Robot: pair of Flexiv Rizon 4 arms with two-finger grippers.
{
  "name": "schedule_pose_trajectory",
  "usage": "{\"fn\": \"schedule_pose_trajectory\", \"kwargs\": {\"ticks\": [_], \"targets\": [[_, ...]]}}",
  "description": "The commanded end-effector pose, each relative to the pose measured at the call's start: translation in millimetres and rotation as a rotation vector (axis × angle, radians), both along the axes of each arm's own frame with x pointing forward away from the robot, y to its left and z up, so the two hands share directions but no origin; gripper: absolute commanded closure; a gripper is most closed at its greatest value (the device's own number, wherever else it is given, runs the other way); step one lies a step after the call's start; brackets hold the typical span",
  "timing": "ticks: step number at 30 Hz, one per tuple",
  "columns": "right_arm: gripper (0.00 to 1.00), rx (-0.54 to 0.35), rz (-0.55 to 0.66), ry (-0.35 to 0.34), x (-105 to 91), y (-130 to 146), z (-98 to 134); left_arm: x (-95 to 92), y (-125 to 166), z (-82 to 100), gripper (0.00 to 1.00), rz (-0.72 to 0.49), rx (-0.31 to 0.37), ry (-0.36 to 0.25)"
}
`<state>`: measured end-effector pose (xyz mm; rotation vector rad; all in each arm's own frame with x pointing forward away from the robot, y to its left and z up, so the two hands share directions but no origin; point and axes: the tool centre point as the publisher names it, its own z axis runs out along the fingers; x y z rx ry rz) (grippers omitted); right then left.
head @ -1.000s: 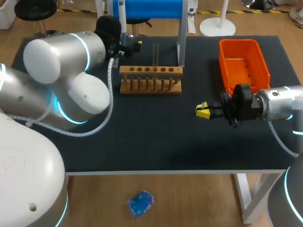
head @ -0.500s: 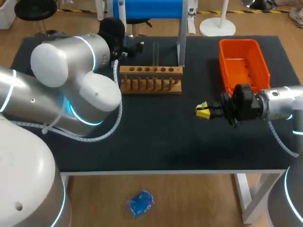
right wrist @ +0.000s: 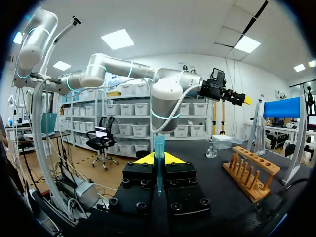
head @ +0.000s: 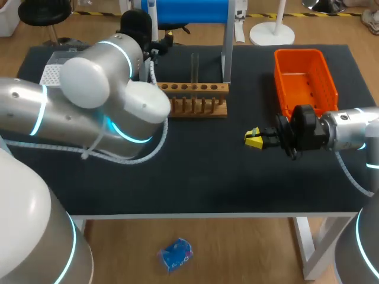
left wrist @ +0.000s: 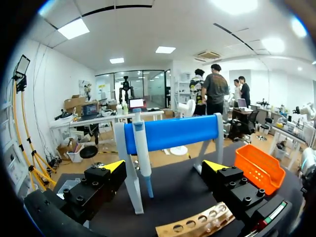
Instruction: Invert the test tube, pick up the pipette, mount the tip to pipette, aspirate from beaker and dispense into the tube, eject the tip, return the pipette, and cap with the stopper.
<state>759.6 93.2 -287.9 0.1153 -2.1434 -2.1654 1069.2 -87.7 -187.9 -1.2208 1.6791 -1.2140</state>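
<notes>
My left gripper (head: 166, 42) hovers open at the back of the table, its fingers (left wrist: 114, 166) either side of the blue-and-white pipette (left wrist: 140, 154) but apart from it. The pipette hangs on the stand (head: 183, 10) with the blue bar. A clear test tube (head: 194, 65) stands upright at the wooden rack (head: 201, 97). My right gripper (head: 253, 138) hovers well above the table at mid-right, shut on a slim blue pipette tip (right wrist: 159, 150) held upright, wide end up. In the right wrist view a small glass beaker (right wrist: 211, 148) stands beyond the rack (right wrist: 249, 173).
An orange bin (head: 305, 74) sits at the back right. A grey perforated box (head: 54, 70) lies at the back left. My left arm's bulky elbow (head: 118, 100) covers the rack's left end. Bare black tabletop lies in front of the rack.
My left arm has swung right across the rack's left end, and its gripper has moved back toward the pipette stand. The right arm has kept still.
</notes>
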Motion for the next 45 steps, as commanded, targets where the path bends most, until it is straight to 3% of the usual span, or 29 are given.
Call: {"fn": "schedule_pose_trajectory", "kwargs": {"ticks": [1,14,30,39,45], "targets": [[1.0,0.0,0.001,0.0,0.2,0,0,20.7,-4,-7.6,0.0,0.045,-0.015,-0.022],[1.0,0.0,0.001,0.0,0.2,0,0,55.3,2,-8.3,0.0,0.151,-0.017,-0.023],[1.0,0.0,0.001,0.0,0.2,0,0,81.1,7,-16.0,0.01,0.178,-0.01,-0.021],[1.0,0.0,0.001,0.0,0.2,0,0,92.3,8,-20.7,0.3,0.179,-0.012,-0.014],[1.0,0.0,0.001,0.0,0.2,0,0,98.3,9,-21.6,0.36,0.18,-0.013,-0.013]]}}
